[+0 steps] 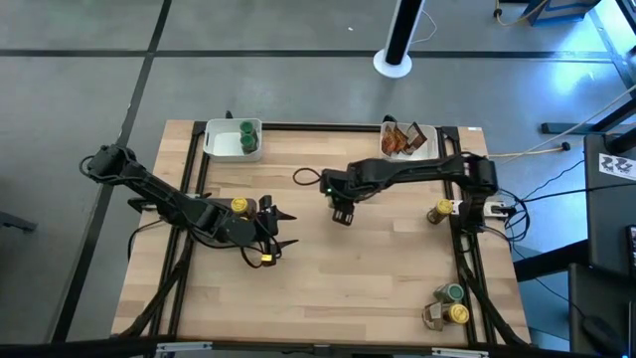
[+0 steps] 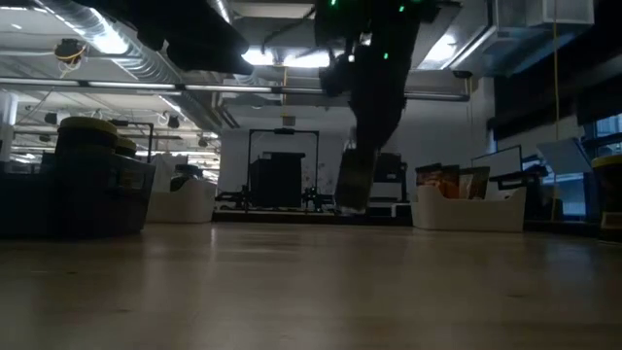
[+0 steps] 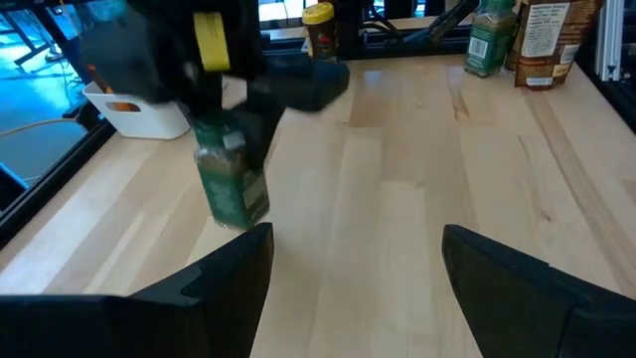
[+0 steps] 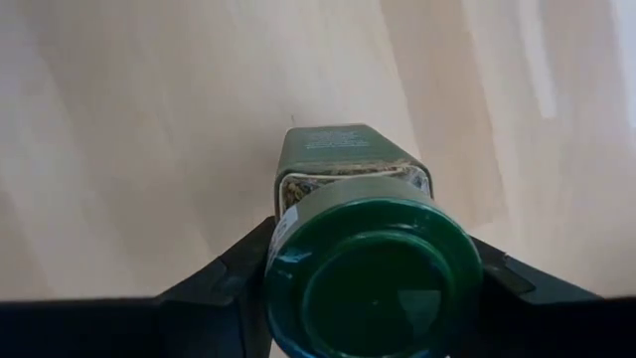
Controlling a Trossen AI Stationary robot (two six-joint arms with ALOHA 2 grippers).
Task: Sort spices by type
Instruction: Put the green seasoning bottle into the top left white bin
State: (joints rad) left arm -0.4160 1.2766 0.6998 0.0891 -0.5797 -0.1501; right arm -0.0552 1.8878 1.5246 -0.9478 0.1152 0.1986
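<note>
The right gripper [image 4: 370,288] has its jaws clamped on a green-lidded jar [image 4: 358,239], held above the middle of the worktop [image 1: 378,278]; to land it well, carry it upright to the white tray [image 1: 221,151] holding the other green-lidded jars. The left gripper [image 3: 353,268] waits nearby, jaws apart and empty. The low view shows only a dark outline, so the jar's clearance is hard to judge.

Green-lidded jar [image 4: 348,239] in dark right claw [image 4: 363,288]; pale wood table [image 1: 378,268]; white trays [image 1: 221,145].
</note>
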